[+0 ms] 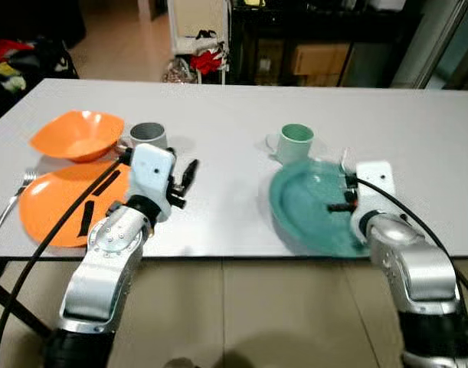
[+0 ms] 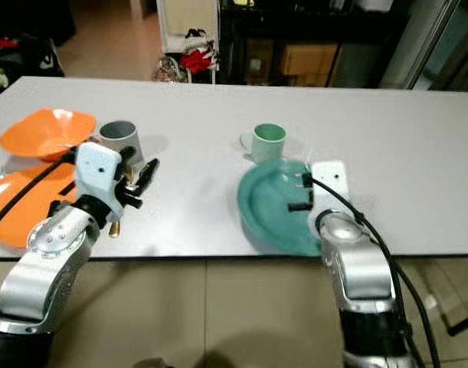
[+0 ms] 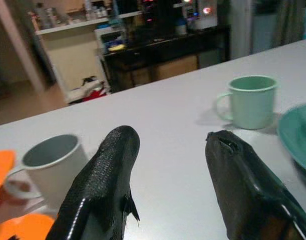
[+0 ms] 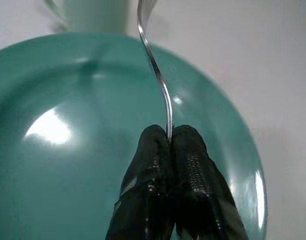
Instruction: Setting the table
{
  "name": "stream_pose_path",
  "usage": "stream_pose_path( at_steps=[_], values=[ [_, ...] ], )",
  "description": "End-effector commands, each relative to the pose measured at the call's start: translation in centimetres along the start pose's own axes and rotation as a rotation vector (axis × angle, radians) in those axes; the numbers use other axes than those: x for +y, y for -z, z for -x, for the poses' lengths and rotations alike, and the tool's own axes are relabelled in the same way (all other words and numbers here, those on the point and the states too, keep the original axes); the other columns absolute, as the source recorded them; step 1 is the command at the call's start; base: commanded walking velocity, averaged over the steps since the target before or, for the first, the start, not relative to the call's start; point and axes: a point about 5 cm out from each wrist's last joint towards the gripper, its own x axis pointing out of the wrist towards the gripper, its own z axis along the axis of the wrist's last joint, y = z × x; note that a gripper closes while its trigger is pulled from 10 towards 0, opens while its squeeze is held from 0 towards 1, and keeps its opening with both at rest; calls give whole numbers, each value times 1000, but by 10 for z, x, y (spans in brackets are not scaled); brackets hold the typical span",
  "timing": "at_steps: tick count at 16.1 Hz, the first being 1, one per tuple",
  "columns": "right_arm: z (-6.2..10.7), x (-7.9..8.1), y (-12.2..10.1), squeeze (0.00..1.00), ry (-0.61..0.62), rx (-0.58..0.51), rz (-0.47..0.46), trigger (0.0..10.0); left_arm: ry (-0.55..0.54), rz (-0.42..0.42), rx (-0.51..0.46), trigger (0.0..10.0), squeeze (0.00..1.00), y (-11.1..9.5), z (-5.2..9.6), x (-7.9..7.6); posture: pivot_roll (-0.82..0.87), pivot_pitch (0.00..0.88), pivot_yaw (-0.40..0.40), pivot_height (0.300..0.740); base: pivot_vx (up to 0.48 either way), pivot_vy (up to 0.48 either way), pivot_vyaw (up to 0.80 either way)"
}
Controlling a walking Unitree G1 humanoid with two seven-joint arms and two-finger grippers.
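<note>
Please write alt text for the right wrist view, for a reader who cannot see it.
The right gripper, jaws shut on the thin handle of a metal utensil, holds it above a shiny teal plate. The plate rests on a white table, with the base of a pale green mug beyond it.

Two robot arms with rounded silver metal casings dotted with small screws, each ending in a white boxy wrist block. Thick black cables loop from each forearm up to its wrist block. The left tool [image 3: 168, 165] has two long black fingers [image 3: 105, 185] with a finely textured, pebbled surface, and the right tool [image 4: 171, 132] has two glossy black fingers [image 4: 193, 170] of the same textured make.
</note>
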Motion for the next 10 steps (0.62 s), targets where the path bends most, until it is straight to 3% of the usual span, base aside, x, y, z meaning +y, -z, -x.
stream_pose_path(
  at_steps=[1, 3, 5, 10],
  values=[
    [-5, -1, -13, 0, 23, 9, 28, 10000, 50, -19, -38, 10000, 0, -10, -2, 2, 104, 0, -26, 740, 0, 0, 0],
    [-9, -2, -16, 0, 31, 35, 38, 10000, 109, -14, -46, 10000, 0, -12, -2, 0, 110, 0, -32, 740, 0, 0, 0],
    [-20, -7, -23, 0, 59, 73, 80, 10000, 259, -46, -42, 10000, 0, -16, 1, -10, 118, 0, -43, 740, 0, 0, 0],
    [-23, -11, -41, 0, 50, 16, 107, 10000, 258, -64, -55, 10000, 0, -20, 0, -6, 118, 0, -48, 740, 0, 0, 0]
  ],
)
